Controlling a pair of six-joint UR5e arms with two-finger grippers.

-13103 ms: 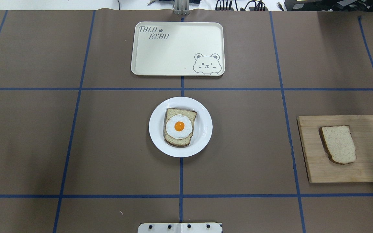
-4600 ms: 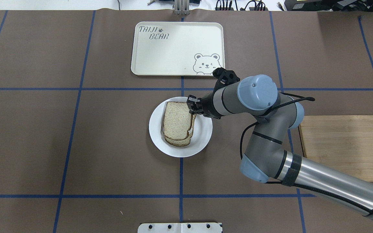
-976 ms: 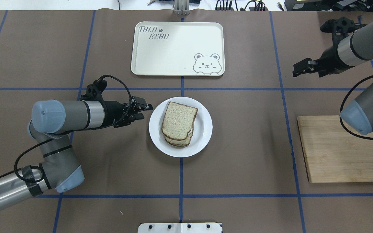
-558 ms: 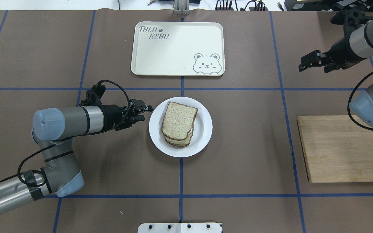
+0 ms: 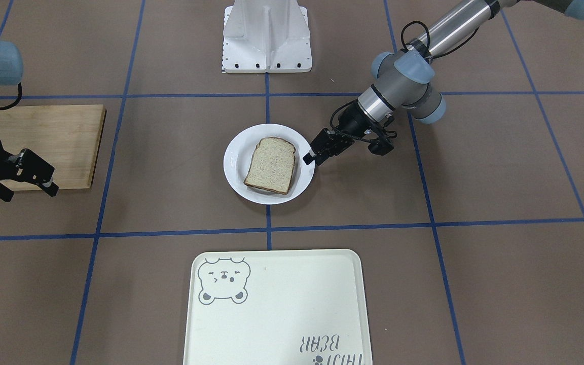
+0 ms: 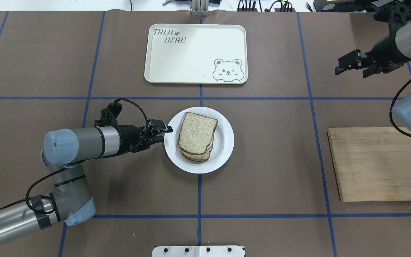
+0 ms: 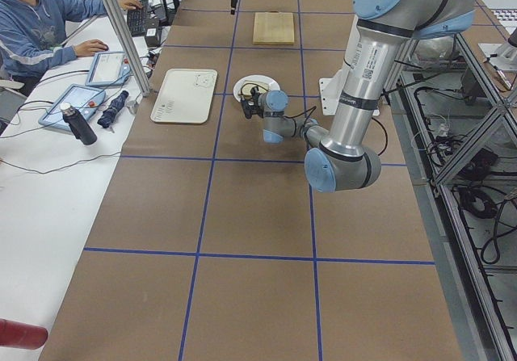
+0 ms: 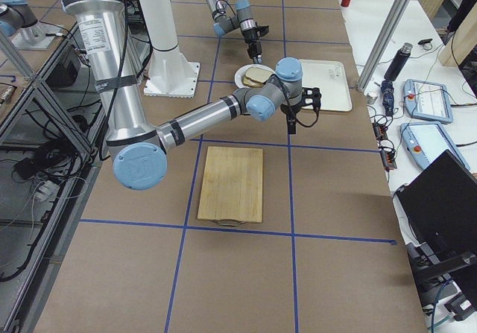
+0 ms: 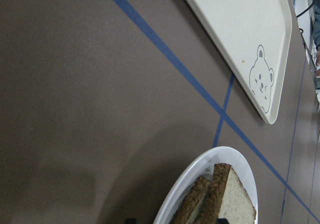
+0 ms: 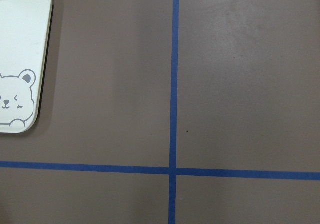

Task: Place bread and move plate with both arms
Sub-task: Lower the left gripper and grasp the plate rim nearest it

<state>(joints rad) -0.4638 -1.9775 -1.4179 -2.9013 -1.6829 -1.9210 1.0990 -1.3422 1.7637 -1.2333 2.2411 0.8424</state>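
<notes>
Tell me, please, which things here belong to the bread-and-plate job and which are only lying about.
Belong to the job:
- bread slice, top of the stack
- white plate
- left gripper, at the plate's rim
- right gripper, far off
- wooden cutting board, bare

Lying about:
- bear tray, untouched

Hidden: lower slice (image 6: pixel 195 158) under bread (image 6: pixel 197 131), only crust edge shows. Cut off: tray (image 5: pixel 282 304), by front view's bottom edge. Cannot tell: whether left gripper (image 6: pixel 165 134) touches plate (image 6: pixel 225 142) rim.
</notes>
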